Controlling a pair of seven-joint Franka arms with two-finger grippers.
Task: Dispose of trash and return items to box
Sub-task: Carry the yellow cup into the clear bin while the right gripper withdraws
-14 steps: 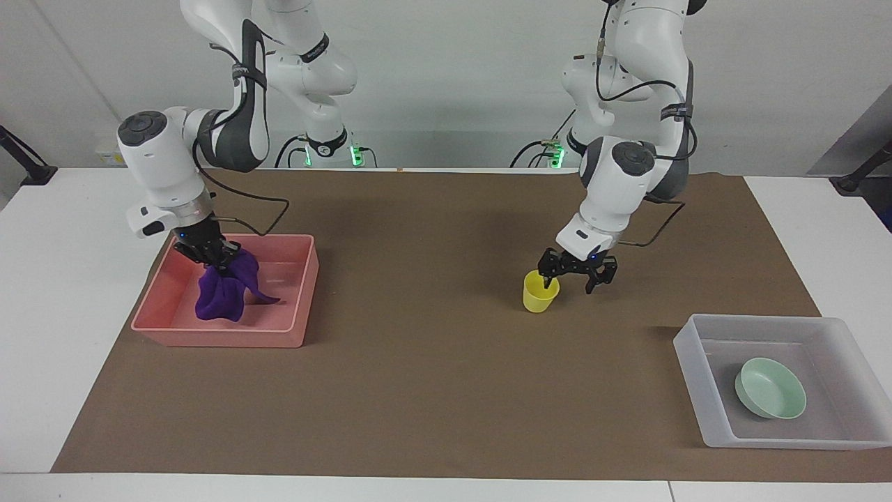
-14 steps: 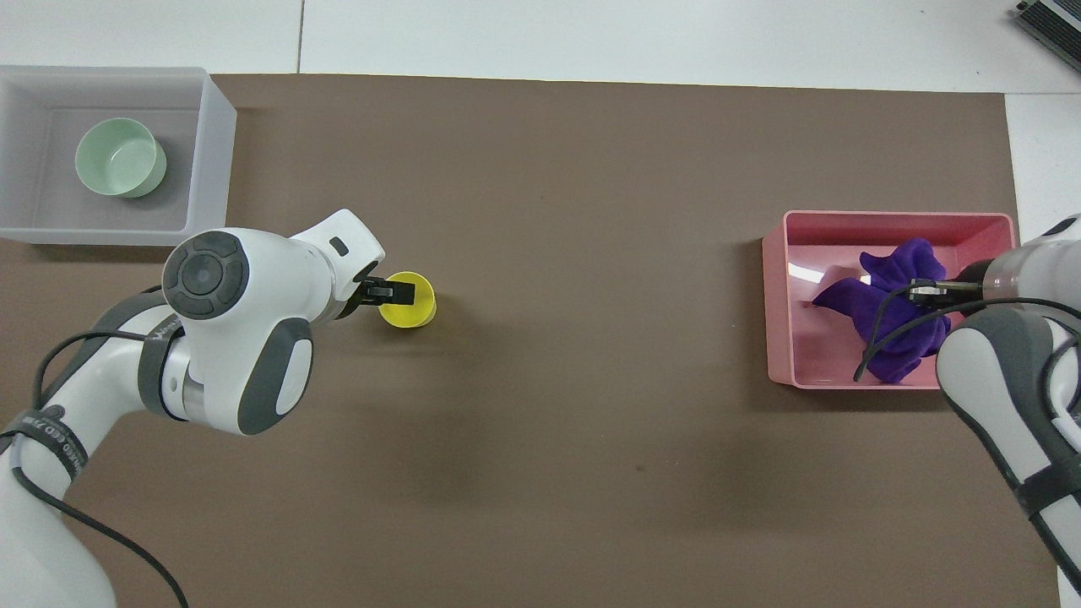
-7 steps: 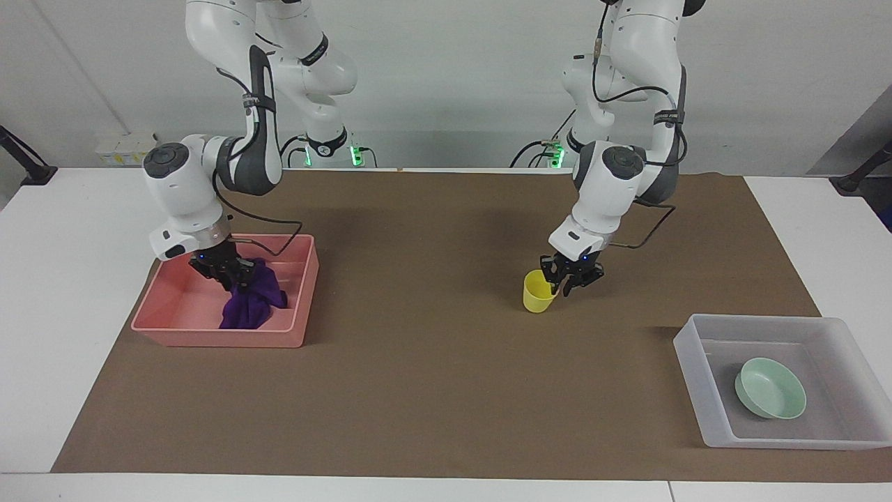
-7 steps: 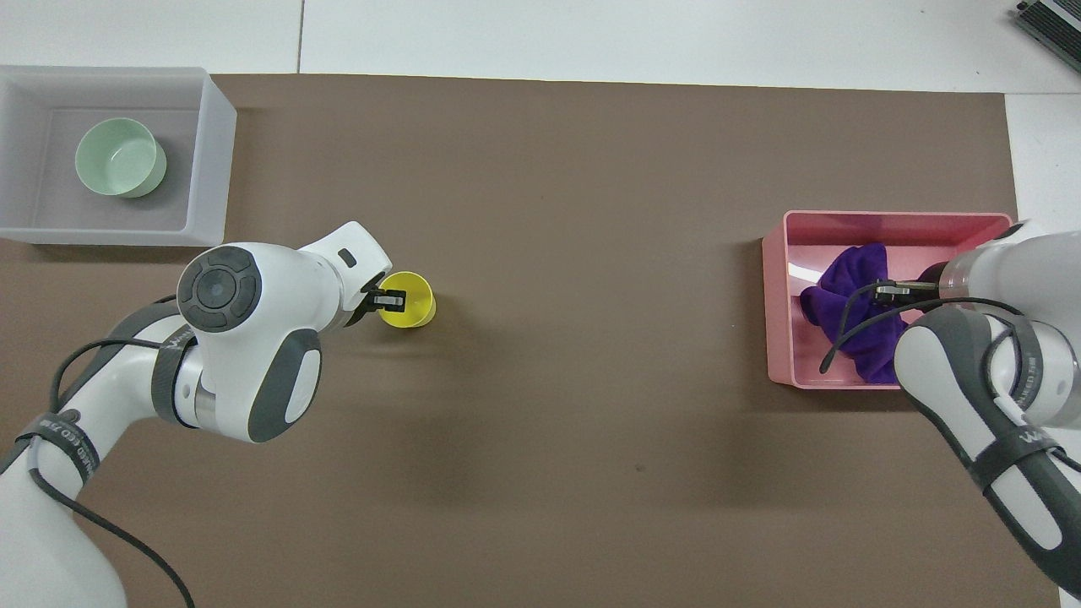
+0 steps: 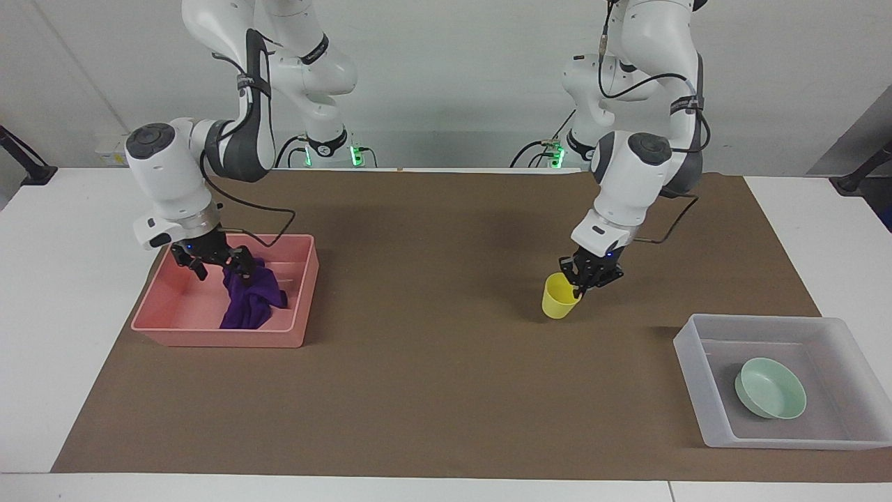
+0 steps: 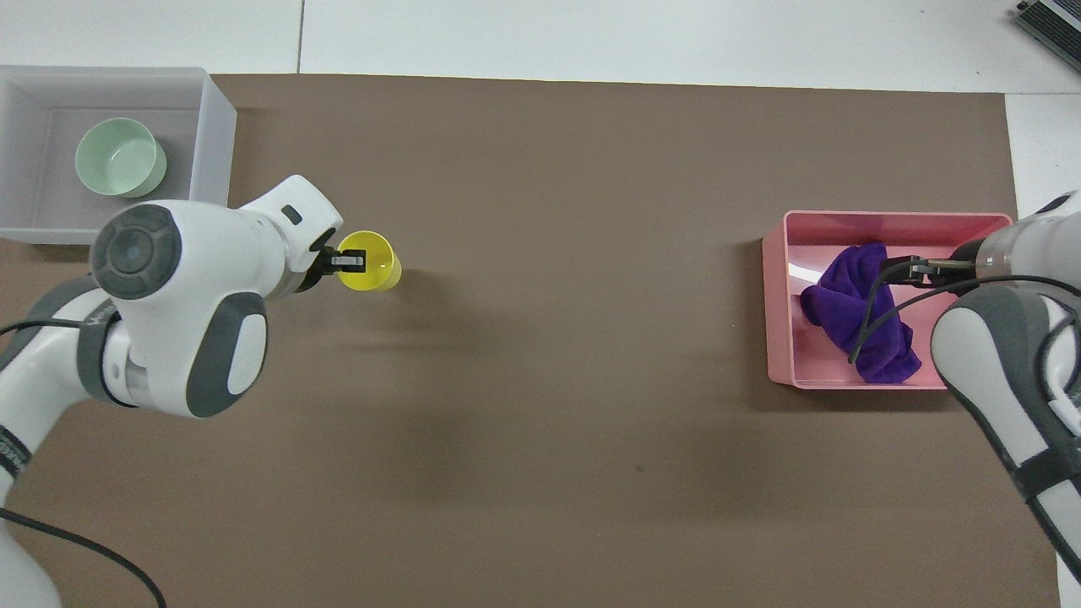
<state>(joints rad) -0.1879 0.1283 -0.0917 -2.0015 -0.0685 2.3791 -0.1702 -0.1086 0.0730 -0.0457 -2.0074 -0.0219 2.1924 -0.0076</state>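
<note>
Pinching the rim of the yellow cup (image 5: 559,296), the left gripper (image 5: 587,275) has its fingers clamped together on the cup's wall at the side facing the left arm's end of the table. In the overhead view one dark finger (image 6: 348,262) sits inside the cup's mouth. The cup hangs tilted from that grip, its base looks raised off the brown mat (image 5: 432,362), over the mat between the table's middle and the clear box (image 5: 704,404).

Out from there, the clear box sits at the left arm's end of the table, farther from the robots than the cup. The mint-green bowl (image 5: 770,388) rests inside it on the floor of the box, leaning a little.

At the right arm's end, the right gripper (image 5: 212,259) hangs low over the pink tray (image 5: 216,338) with its fingers spread apart; one finger is touching or just above the top of the purple cloth (image 5: 251,301), and I cannot tell which. The cloth lies crumpled in a heap inside the pink tray, toward the tray's wall that faces the table's middle. A black cable from the right arm loops over the cloth.
</note>
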